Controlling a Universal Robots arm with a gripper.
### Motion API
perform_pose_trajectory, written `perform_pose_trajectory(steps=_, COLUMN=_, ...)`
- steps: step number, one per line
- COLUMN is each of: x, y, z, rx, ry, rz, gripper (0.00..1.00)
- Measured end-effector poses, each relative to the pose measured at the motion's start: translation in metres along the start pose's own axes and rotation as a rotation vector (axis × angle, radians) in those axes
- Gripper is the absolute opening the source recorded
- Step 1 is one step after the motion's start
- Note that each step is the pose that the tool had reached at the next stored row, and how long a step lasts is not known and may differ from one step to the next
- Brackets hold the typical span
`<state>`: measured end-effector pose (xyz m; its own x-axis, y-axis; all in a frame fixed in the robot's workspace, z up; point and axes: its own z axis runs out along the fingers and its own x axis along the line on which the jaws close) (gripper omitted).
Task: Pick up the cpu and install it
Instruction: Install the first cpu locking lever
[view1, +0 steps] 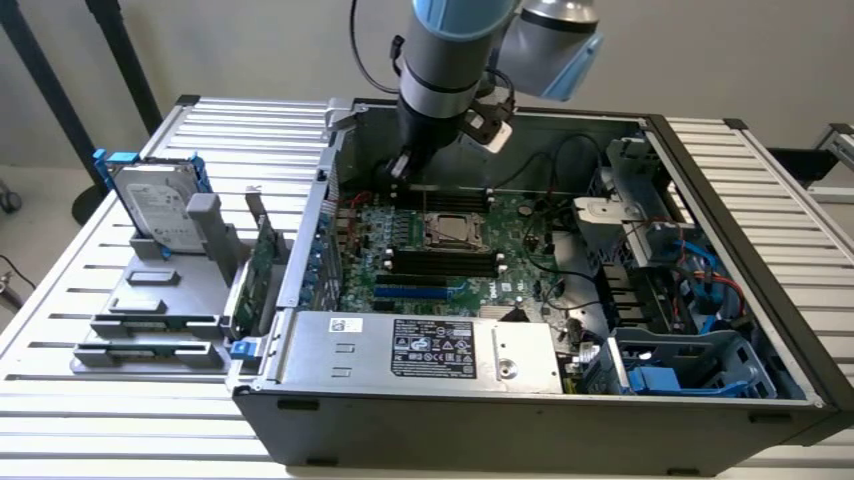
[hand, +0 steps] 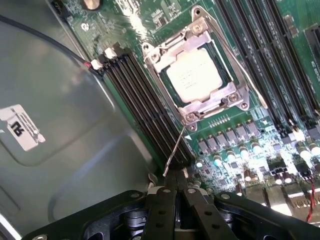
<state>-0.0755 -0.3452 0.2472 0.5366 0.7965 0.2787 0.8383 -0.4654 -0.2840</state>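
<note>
Slatted metal bench (view1: 80, 300) carries an open computer case (view1: 534, 410) lying on its side, with a grey rack (view1: 160, 300) at the exterior view's left holding a silver hard drive (view1: 154, 205) in blue brackets and a green card (view1: 260, 265) on edge. Nearest in the case is the grey power supply (view1: 414, 345) with its black label, and behind it lies the green motherboard (view1: 400, 265). The cpu (view1: 451, 229) (hand: 197, 75) lies flat in its socket in the middle of that board, its silver top showing inside a metal frame (hand: 212, 102). A thin wire lever (hand: 175, 147) runs from the frame's corner to just in front of the black fingers (hand: 162, 200), which are pressed together with nothing between them; I cannot tell whether they touch its tip. Farther back, the arm (view1: 441, 70) reaches down into the case's rear corner.
</note>
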Motion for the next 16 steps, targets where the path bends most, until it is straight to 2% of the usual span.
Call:
perform_pose_trajectory(steps=9, x=0.008, y=0.0143, z=-0.0022, rx=-0.0046, ry=0.0078, rz=-0.004, gripper=0.11)
perform_pose_trajectory(steps=12, x=0.007, y=0.0151, z=-0.0014, rx=-0.0105, ry=0.0120, rz=-0.007, gripper=0.11)
perform_pose_trajectory(steps=16, x=0.004, y=0.0159, z=0.0046, rx=-0.0194, ry=0.0169, rz=-0.011, gripper=0.11)
